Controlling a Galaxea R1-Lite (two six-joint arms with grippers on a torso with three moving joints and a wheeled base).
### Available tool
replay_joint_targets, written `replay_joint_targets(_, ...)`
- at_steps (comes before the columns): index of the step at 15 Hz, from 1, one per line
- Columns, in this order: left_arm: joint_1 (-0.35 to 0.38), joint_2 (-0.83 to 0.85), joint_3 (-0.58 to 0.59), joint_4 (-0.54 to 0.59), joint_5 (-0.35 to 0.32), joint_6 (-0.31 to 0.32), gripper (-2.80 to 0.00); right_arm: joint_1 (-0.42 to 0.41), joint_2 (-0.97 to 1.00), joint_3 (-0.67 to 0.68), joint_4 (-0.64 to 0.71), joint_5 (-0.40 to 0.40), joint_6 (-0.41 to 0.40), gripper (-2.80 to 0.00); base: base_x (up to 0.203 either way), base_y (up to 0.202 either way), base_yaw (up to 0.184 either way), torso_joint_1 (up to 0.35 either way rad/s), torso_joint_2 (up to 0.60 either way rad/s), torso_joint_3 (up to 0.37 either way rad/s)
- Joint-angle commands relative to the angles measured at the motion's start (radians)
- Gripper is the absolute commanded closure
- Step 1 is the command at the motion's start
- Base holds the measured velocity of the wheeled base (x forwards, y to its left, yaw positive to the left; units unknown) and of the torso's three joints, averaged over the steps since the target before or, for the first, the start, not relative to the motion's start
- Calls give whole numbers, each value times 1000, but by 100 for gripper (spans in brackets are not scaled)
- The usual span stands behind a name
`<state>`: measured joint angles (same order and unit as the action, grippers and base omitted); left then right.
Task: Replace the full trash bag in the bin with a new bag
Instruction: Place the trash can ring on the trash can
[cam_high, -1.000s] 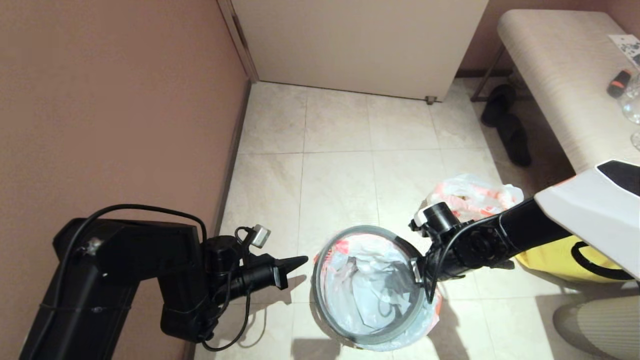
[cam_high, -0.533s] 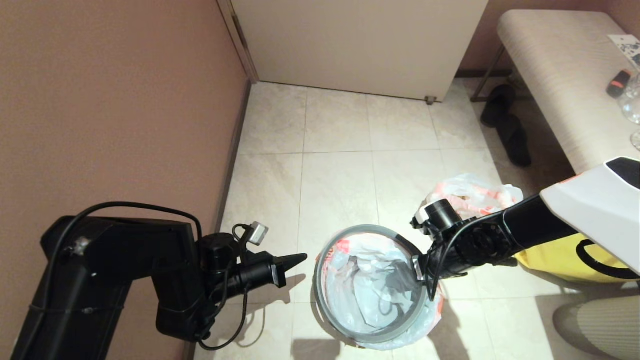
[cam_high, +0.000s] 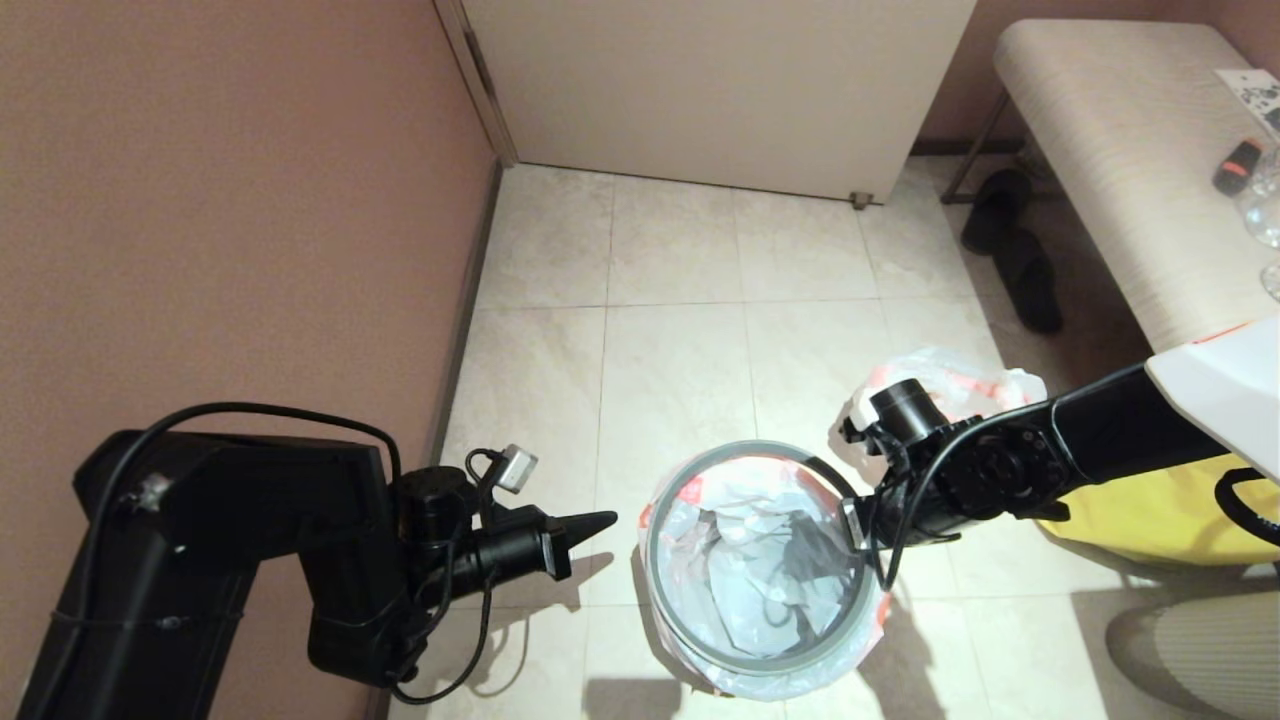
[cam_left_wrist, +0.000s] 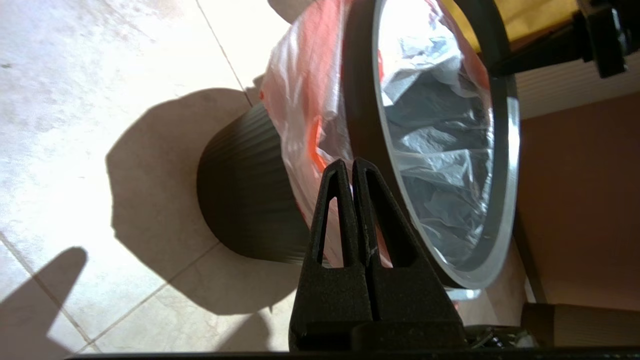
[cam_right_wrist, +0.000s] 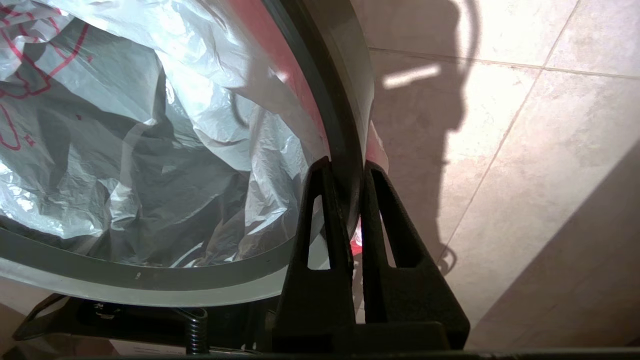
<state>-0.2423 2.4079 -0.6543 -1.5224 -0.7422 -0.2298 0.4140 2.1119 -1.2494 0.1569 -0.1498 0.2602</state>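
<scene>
I stand over a pale tiled floor (cam_high: 680, 330) in a corner — brown wall (cam_high: 220, 200) on my left, a cream door (cam_high: 720, 90) ahead. My right gripper (cam_right_wrist: 345, 172) is pinched onto the grey hoop rim (cam_high: 752, 664) of the bin (cam_left_wrist: 245, 210), the new bag (cam_high: 760, 575) lining it with its orange band folded outside. My left gripper (cam_high: 590, 522) hovers beside the bin, fingers pressed together, holding nothing. The full trash bag (cam_high: 960, 385) sits on the floor behind my right arm, a yellow fabric bag (cam_high: 1150, 515) beside it — a bench (cam_high: 1130, 170) and dark slippers (cam_high: 1010, 250) farther back.

black slippers (cam_high: 1010, 250) under beige bench (cam_high: 1120, 160); yellow fabric bag (cam_high: 1150, 505) on tiled floor (cam_high: 680, 330).
</scene>
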Motion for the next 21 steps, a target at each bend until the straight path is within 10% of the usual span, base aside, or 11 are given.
replay_joint_targets(1, 2, -6, 4, -48, -6, -2, 0, 0, -17, 0, 2, 16, 5, 0, 0, 0, 0, 0, 0, 0)
replay_joint_targets(21, -141, -110, -4, 188, 107, 0, 0, -20, -1, 61, -31, 8, 2, 0, 0, 0, 0, 0, 0, 0)
